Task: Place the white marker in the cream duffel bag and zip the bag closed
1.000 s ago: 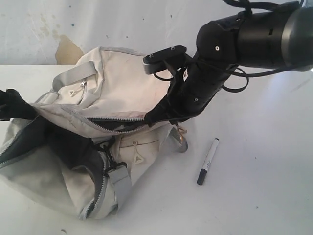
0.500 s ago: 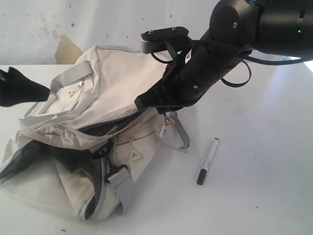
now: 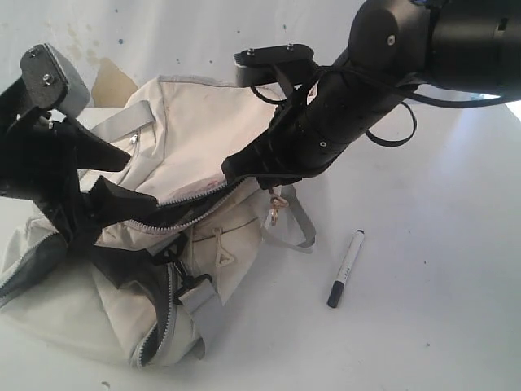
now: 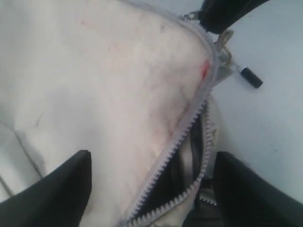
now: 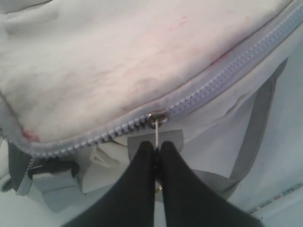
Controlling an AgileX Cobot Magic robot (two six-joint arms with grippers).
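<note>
The left hand (image 4: 151, 161) has swung in over the bag (image 3: 195, 138), spread wide. The right hand (image 5: 154, 146) pinches the zip pull (image 5: 157, 120). The marker (image 3: 345, 268) lies on the desk (image 3: 423, 326) beside the bag. Likely still opening; next, hold the mouth wide.

Tables: one white table (image 3: 440, 342) is carrying everything I am counting.
Bags: one cream duffel bag (image 3: 203, 122) is lying there.
Markers: one white marker (image 3: 345, 269) is lying there.
Robot arms: two black arms are showing, the left arm (image 3: 41, 163) and the right arm (image 3: 383, 73).
Grippers: two are showing, the left gripper (image 4: 151, 156) and the right gripper (image 5: 154, 149), each showing two fingers.
Zipper pulls: I am counting three, one main zipper pull (image 5: 156, 130) and two pocket pulls (image 3: 224, 255).
Clips: one brass clip (image 3: 279, 210) is showing.
Buckles: one black buckle (image 3: 186, 283) is showing.
Grey straps: folds are hiding them, so I am not giving a count.
</note>
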